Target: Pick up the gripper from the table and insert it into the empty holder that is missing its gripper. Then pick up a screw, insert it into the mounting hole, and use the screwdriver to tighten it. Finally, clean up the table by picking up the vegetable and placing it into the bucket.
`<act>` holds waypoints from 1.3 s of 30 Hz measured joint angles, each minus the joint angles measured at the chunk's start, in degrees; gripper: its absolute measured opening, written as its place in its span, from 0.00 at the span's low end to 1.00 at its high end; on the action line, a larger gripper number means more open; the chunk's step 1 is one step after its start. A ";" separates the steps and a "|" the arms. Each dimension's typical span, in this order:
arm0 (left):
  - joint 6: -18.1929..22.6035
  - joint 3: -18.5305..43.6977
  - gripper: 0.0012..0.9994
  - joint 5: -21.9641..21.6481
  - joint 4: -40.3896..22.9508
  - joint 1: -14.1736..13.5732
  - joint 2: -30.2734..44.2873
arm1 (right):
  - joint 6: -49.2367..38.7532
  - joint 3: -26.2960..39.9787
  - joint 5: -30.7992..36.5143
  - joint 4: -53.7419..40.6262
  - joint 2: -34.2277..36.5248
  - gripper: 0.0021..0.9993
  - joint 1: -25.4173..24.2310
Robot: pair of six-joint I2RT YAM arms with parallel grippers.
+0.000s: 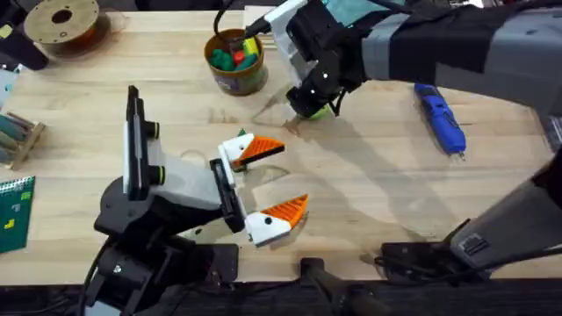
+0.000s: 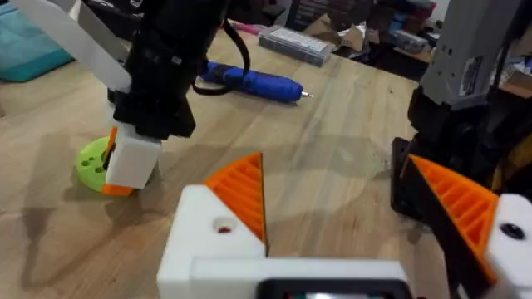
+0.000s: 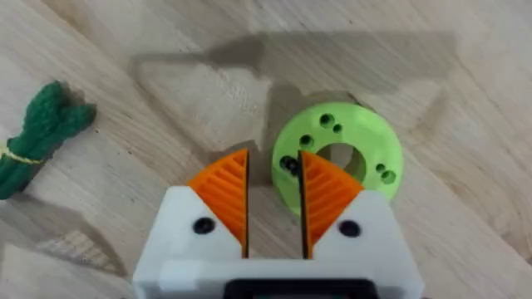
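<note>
My left gripper (image 1: 272, 182) stands open above the table, both white finger blocks tipped with orange wedges. In the left wrist view the gripper wedge (image 2: 243, 193) sits in its white holder (image 2: 195, 249), whose mounting hole (image 2: 223, 226) faces up. My right gripper (image 3: 274, 158) hovers low over a lime-green ring (image 3: 366, 145), its orange pads a narrow gap apart, with a small black screw (image 3: 288, 164) at the ring's edge just beyond the tips. The dark green vegetable (image 3: 37, 137) lies on the wood beside it. The blue screwdriver (image 1: 441, 120) lies at the right. The bucket (image 1: 235, 63) stands at the back.
The bucket holds green, red and yellow toy produce. A filament spool (image 1: 61, 22) sits at the back left, and a small wooden rack (image 1: 19, 136) and a green board (image 1: 13, 211) lie along the left edge. Open wood lies between the left gripper and the screwdriver.
</note>
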 joint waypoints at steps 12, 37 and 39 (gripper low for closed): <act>0.00 0.00 0.99 0.00 0.00 0.00 0.00 | 0.07 0.00 1.27 0.00 0.00 0.02 -0.21; -0.01 0.00 0.99 0.00 0.00 0.00 0.00 | 0.03 10.63 0.98 -15.08 -7.48 0.01 -0.20; 0.00 0.00 0.99 0.00 0.00 0.00 0.00 | 0.02 11.86 0.96 -17.05 -8.71 0.01 -0.20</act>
